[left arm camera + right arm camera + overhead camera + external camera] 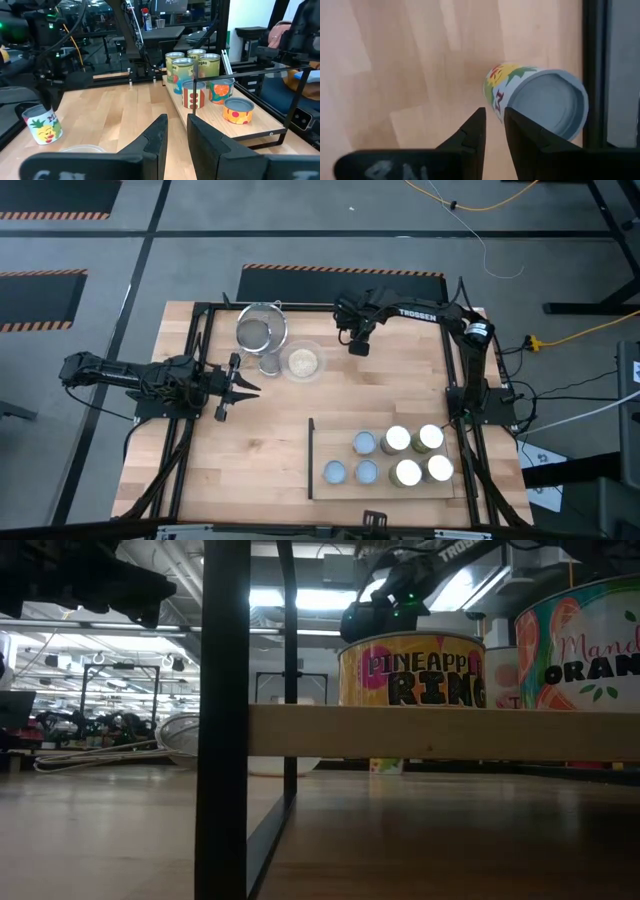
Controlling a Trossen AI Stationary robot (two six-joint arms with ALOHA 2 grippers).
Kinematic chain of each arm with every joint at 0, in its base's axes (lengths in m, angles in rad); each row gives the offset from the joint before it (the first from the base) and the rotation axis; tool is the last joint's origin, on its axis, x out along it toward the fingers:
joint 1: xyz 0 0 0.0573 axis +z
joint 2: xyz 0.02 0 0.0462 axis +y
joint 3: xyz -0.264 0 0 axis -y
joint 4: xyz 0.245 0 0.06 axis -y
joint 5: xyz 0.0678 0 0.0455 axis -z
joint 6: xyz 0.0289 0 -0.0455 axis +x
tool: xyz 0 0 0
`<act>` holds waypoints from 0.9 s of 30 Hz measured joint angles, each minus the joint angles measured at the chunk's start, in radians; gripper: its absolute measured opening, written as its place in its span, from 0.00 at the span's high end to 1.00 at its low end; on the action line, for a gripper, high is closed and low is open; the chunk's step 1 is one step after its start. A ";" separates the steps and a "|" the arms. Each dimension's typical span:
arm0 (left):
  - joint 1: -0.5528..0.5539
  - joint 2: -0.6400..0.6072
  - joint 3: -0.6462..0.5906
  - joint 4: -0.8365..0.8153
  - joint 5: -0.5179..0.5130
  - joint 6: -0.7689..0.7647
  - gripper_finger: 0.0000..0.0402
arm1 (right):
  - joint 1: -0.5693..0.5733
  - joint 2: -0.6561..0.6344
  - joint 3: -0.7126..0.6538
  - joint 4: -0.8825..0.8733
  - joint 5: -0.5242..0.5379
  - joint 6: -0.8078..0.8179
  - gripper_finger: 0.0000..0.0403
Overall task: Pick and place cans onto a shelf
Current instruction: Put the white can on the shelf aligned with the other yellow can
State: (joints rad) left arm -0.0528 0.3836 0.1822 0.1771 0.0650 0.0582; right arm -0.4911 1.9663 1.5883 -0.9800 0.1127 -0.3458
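hovering: right gripper (492, 130) ajar over can (540, 102) | dark bar (594, 75) beside, maybe touching | left gripper (176, 135) ajar

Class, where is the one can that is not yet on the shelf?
In the high view the lone can stands on the table's far side, right of the glass bowl, hidden under the right gripper.
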 joint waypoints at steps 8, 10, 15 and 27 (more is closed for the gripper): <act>0.000 0.000 0.000 0.000 0.000 0.000 0.83 | -0.004 -0.001 -0.009 0.046 0.003 -0.003 0.81; 0.000 0.000 0.000 0.000 0.000 0.000 0.83 | -0.003 -0.001 -0.009 0.047 0.003 -0.003 0.81; 0.000 0.000 0.000 0.000 0.000 0.001 0.83 | -0.004 0.003 0.007 0.027 -0.002 -0.007 0.81; 0.000 0.000 0.000 0.000 0.000 0.001 0.83 | -0.008 0.003 0.038 0.018 0.058 -0.028 0.81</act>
State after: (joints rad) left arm -0.0528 0.3839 0.1822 0.1772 0.0647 0.0593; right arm -0.4987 1.9694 1.6268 -0.9619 0.1711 -0.3735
